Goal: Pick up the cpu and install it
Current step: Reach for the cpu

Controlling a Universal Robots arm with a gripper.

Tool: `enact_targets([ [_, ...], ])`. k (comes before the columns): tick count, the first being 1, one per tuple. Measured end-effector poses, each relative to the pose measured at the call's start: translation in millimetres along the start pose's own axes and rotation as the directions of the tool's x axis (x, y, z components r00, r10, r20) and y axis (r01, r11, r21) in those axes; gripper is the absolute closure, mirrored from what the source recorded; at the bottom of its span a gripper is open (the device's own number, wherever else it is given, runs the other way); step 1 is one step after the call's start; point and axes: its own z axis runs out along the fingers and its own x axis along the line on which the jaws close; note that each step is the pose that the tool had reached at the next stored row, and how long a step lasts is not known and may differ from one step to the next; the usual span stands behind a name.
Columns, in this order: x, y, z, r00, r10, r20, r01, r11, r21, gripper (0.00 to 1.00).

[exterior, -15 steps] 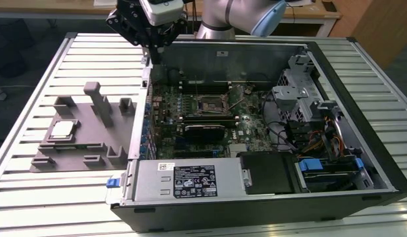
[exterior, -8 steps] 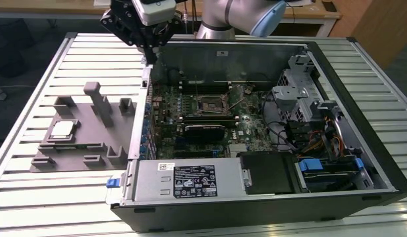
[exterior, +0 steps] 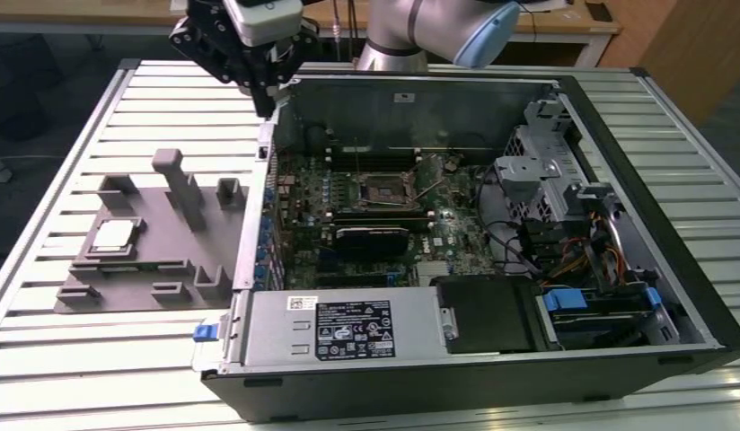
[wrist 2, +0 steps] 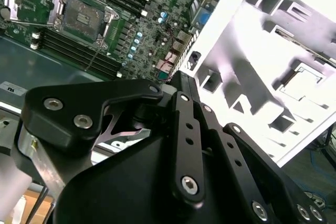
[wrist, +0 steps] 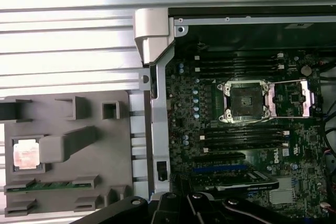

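While cpu [exterior: 112,235] lies flat in grey tray [exterior: 166,269] on counter [exterior: 58,359] beside open case [exterior: 466,382], socket [exterior: 383,190] sits mid-board, frame open. Farther back, claw [exterior: 269,103] hovers over case's far corner, pressed together, empty.

silver cpu [exterior: 112,235], grey tray [exterior: 166,247], green motherboard [wrist: 247,153], black case [exterior: 466,382].
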Motion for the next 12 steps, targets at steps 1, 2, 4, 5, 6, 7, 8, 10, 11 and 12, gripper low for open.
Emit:
enact_targets([
  [1,1.2,-0.1,-0.1,1.0,0.0,0.0005,0.0,1.0,0.0,0.89],
  [2,2.4,-0.2,-0.1,1.0,0.0,0.001,0.0,1.0,-0.0001,0.89],
  [4,4.9,-0.4,-0.3,1.0,0.0,0.0018,0.0,1.0,-0.0002,0.89],
  [5,6.3,-0.5,-0.3,1.0,0.0,0.0022,0.0,1.0,-0.0002,0.89],
  [6,7.7,-0.6,-0.4,1.0,0.0,0.0026,0.0,1.0,-0.0003,0.89],
  [7,9.0,-0.7,-0.4,1.0,0.0,0.0029,0.0,1.0,-0.0003,0.89],
  [8,10.3,-0.8,-0.5,1.0,0.0,0.0033,0.0,1.0,-0.0003,0.89],
  [10,12.9,-1.0,-0.7,1.0,0.0,0.0042,0.0,1.0,-0.0004,0.89],
  [11,14.4,-1.1,-0.8,1.0,0.0,0.0048,0.0,1.0,-0.0004,0.89],
  [12,15.8,-1.2,-0.9,1.0,0.0,0.0054,0.0,1.0,-0.0004,0.89],
])
